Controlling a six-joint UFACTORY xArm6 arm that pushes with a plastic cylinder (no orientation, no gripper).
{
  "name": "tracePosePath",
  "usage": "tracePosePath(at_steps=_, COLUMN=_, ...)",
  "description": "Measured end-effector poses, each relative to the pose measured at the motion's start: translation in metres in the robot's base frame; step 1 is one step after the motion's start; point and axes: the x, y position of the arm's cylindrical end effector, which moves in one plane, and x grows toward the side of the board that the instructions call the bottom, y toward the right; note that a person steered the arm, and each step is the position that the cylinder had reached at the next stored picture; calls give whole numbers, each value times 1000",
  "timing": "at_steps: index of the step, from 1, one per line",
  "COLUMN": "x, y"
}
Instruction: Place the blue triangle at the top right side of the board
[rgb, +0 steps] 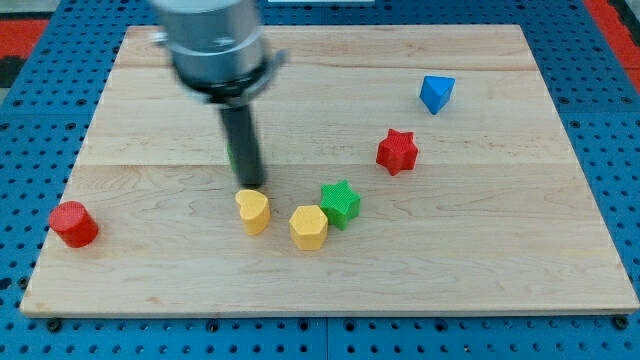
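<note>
Blue triangle (436, 93), well right of my tip (251, 186)

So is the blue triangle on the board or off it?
On. The blue triangle sits on the wooden board, upper right, inside the edge, far from my tip.

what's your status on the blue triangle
My tip just above the yellow heart, far from the blue triangle. Triangle sits right of centre, upper board. Red star below it, path up-right open.
</note>
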Motion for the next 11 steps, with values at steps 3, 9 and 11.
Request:
tracePosePath(at_steps=3, x=-81, y=156)
tracePosePath(at_steps=9, x=-212, y=247)
tracePosePath(at_steps=11, x=-229, y=253)
